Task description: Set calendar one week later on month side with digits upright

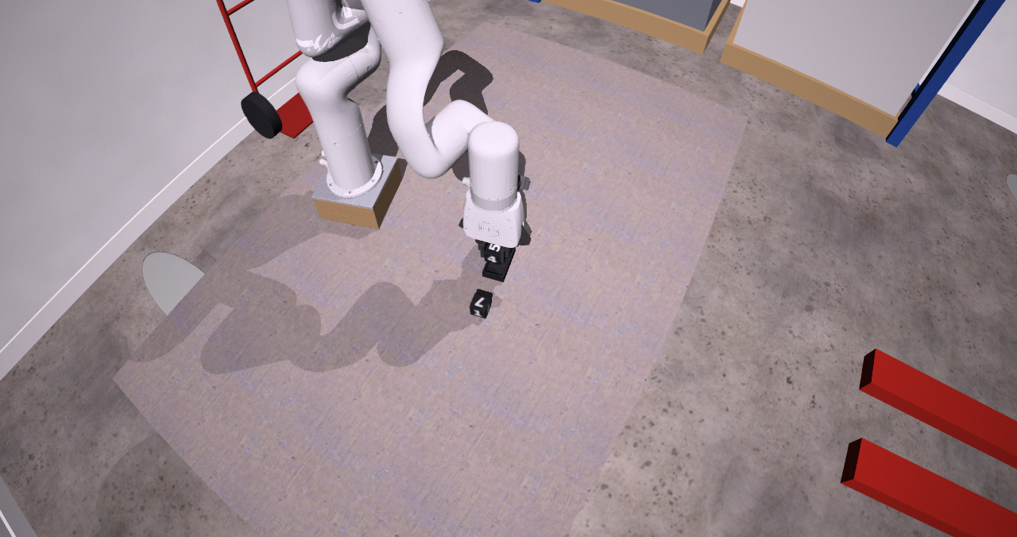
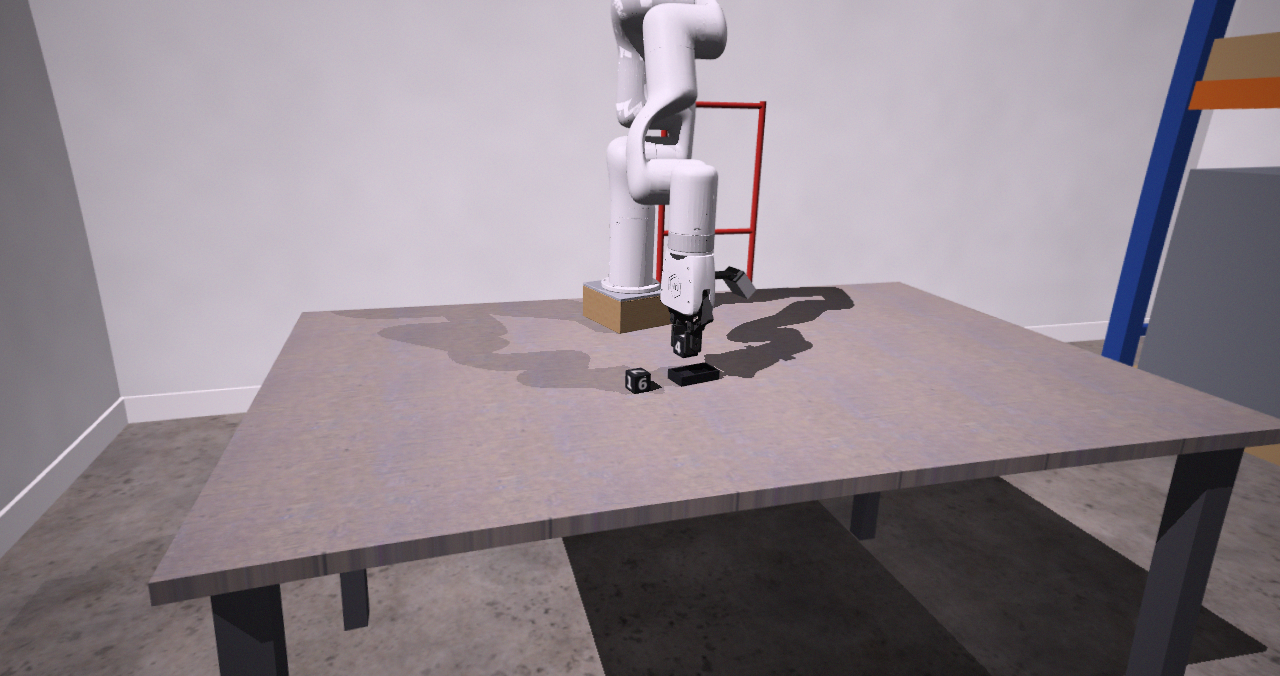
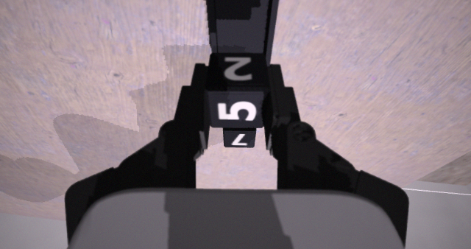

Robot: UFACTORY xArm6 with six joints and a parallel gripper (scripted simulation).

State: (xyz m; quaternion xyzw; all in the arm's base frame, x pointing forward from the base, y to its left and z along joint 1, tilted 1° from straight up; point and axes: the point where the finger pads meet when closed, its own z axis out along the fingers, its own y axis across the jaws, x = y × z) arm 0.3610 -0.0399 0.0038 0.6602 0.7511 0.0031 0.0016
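My gripper (image 3: 237, 82) is shut on a black digit cube (image 3: 235, 94) that shows a 5 toward the wrist camera and a 2 on the face beyond. I hold it a little above the small black tray (image 1: 496, 269), which lies flat on the table and is empty. The held cube also shows in the top view (image 1: 495, 253) and the exterior view (image 2: 682, 342), above the tray (image 2: 693, 373). The second black cube (image 1: 481, 303) stands on the table outside the tray, with a 7 on top; the exterior view shows a 6 on its side (image 2: 638, 381). It peeks out under the held cube in the wrist view (image 3: 239, 138).
The arm's tan base block (image 1: 353, 199) stands on the table behind the tray. A red hand truck (image 1: 263, 71) stands off the table by the wall. Blue racking with boxes (image 1: 817, 50) is beyond the far side.
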